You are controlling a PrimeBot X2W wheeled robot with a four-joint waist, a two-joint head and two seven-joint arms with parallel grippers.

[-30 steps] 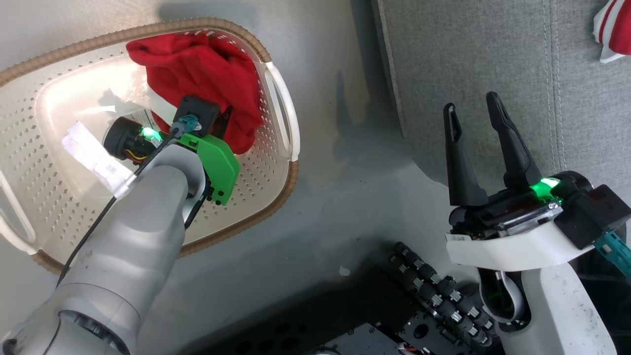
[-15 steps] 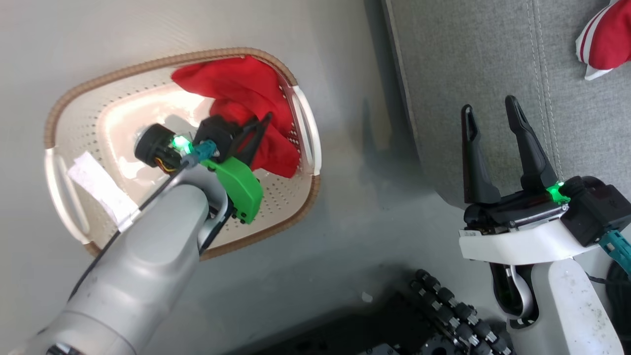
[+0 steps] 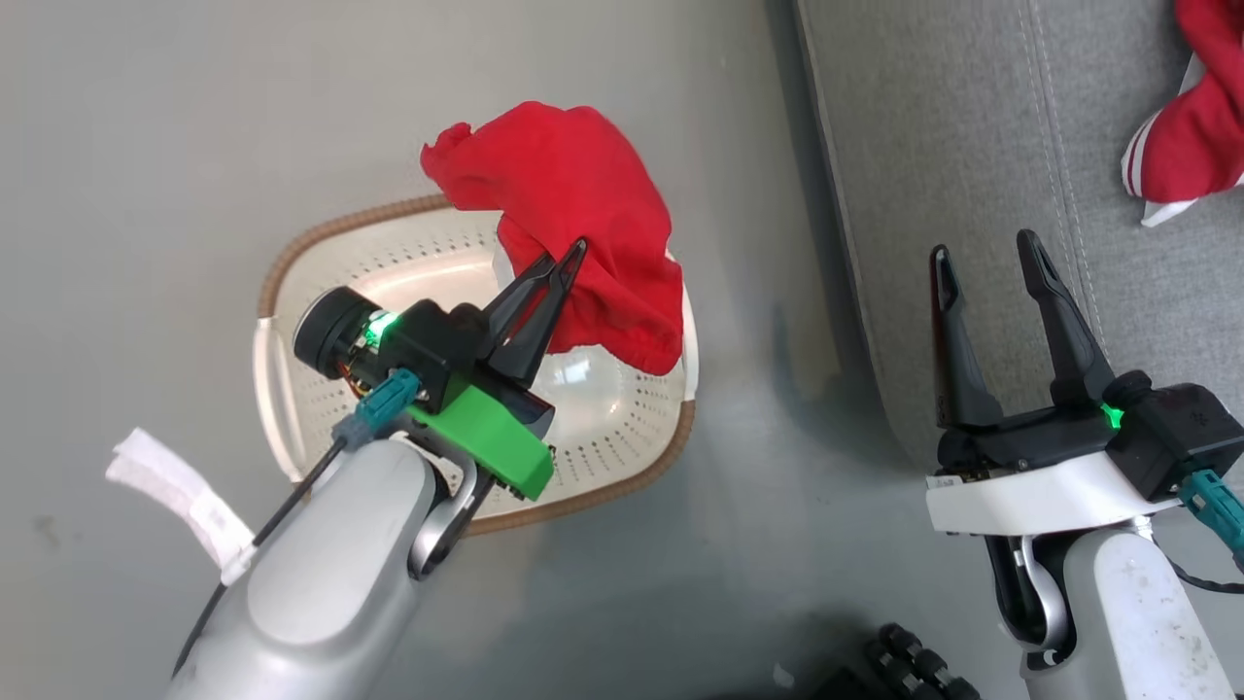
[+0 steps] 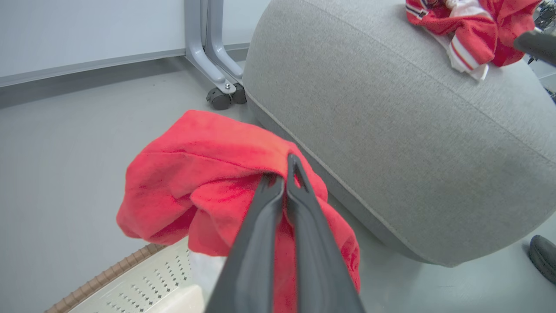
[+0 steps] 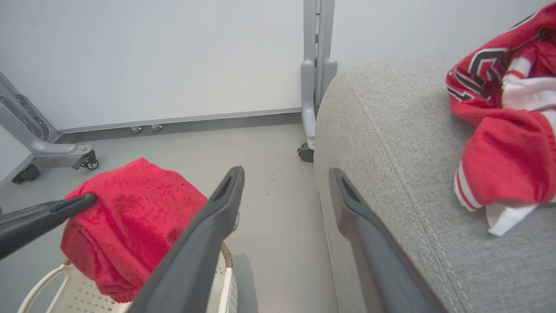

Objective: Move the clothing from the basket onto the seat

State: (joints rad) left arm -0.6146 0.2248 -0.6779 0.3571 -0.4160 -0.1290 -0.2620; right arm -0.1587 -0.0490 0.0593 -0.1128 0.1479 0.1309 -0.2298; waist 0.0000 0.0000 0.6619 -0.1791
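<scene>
Pinching a fold of the plain red garment (image 3: 573, 185), the left gripper (image 3: 564, 264) is clamped shut so the fabric hangs above the basket (image 3: 622, 472) beneath it. To its right lies the grey seat (image 3: 972, 146), where the striped jersey (image 3: 1191, 146) already rests; the right gripper (image 3: 984, 251) hovers open and empty at the seat's edge.

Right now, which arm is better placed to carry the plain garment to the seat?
Left: the left gripper is shut on the plain garment above the basket; the right gripper is open, empty.
</scene>
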